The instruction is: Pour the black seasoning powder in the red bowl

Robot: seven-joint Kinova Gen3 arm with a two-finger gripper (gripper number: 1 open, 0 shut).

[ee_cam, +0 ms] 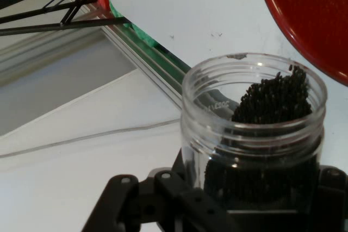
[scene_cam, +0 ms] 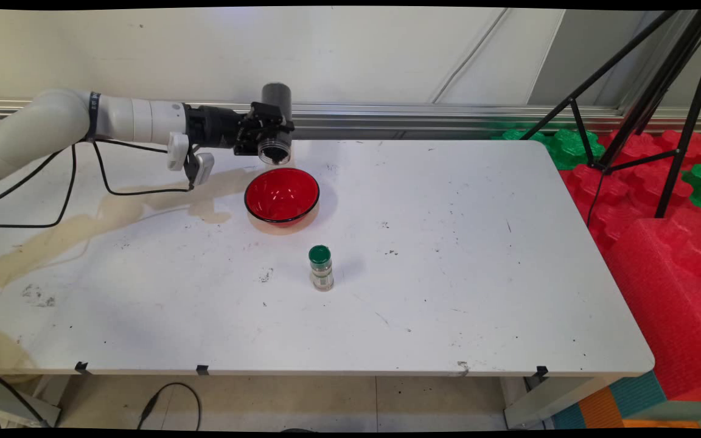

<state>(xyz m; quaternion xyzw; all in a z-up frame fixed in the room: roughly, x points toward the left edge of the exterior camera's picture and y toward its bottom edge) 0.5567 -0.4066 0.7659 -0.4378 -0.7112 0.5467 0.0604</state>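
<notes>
Item: open clear jar (ee_cam: 254, 134) of black seeds (ee_cam: 274, 100), clamped in gripper (scene_cam: 263, 135), tipped mouth-down above the red bowl (scene_cam: 282, 194), behind its far rim.
Risk, judged: seeds spilling past that rim onto the table (scene_cam: 448, 274). Green-capped spice jar (scene_cam: 320, 267) stands nearer, apart.

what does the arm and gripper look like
The arm is glossy white with rounded tubular links and a black band near the wrist. Black cables hang in loops beneath it, and small white boxes sit under the wrist. The gripper is black, with an exposed bolted linkage.
</notes>
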